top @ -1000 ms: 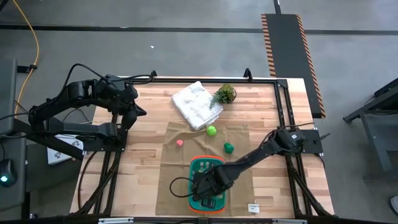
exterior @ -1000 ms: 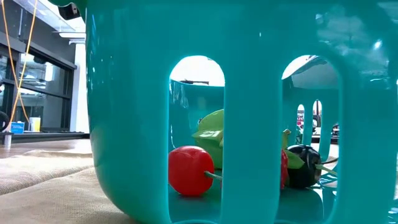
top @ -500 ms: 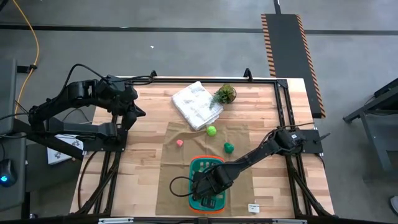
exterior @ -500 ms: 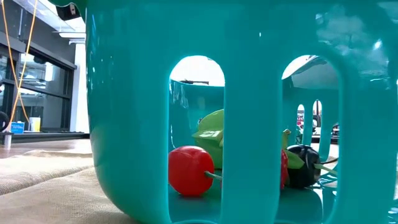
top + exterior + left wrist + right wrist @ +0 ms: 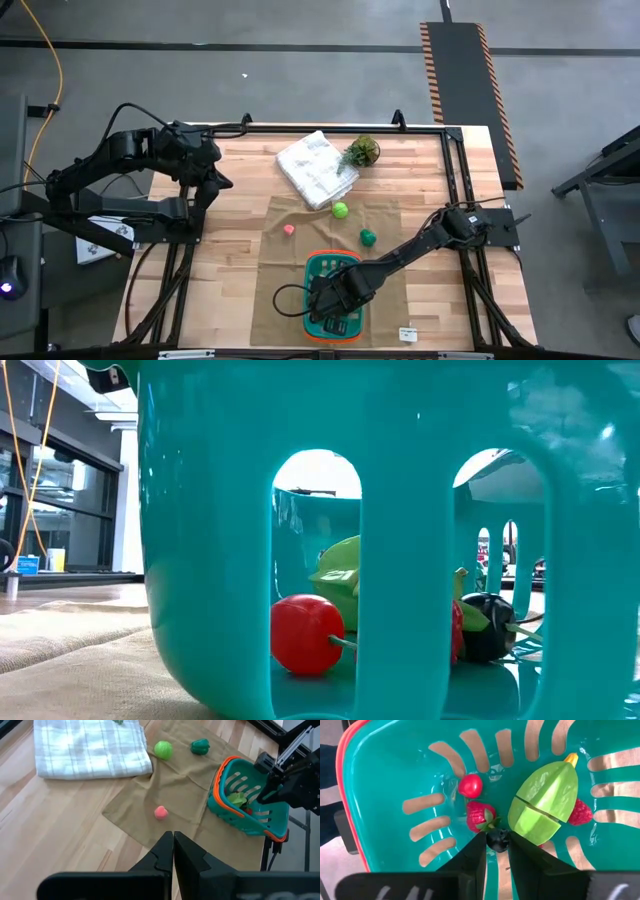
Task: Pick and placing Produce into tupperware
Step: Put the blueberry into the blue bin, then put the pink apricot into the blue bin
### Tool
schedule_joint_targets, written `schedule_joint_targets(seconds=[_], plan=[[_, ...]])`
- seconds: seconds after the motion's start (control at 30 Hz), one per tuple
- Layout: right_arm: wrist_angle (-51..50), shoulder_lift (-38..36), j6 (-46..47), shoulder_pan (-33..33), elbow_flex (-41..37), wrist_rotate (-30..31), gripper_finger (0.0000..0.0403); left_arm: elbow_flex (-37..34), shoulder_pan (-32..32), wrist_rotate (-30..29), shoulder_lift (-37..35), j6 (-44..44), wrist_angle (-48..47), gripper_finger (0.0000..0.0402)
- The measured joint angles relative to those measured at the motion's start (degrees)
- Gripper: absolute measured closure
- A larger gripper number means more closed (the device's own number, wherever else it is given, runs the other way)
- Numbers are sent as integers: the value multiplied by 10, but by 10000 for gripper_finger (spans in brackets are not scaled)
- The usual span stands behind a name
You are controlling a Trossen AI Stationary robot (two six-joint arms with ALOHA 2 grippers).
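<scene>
The right gripper (image 5: 497,851) hangs inside the green basket (image 5: 318,268), its fingers slightly apart above a small dark fruit (image 5: 497,839) that lies on the basket floor. Just ahead lie a split green piece (image 5: 544,802), a strawberry (image 5: 479,815), a red cherry (image 5: 470,785) and a raspberry (image 5: 580,812). The left gripper (image 5: 173,842), pressed together, waits over bare wood; beyond it a pink piece (image 5: 160,812), lime ball (image 5: 163,749) and green pepper (image 5: 200,746) lie on the tan cloth (image 5: 180,785), beside a folded white towel (image 5: 90,747).
</scene>
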Motion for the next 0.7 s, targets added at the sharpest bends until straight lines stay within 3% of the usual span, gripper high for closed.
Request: schedule_joint_targets(seconds=[0.3,0.7], plan=[[0,0,-9,0,0,-3,331,0,0,1,0,1,-3,399],[2,0,-9,0,0,7,277,0,0,1,0,2,-3,399]])
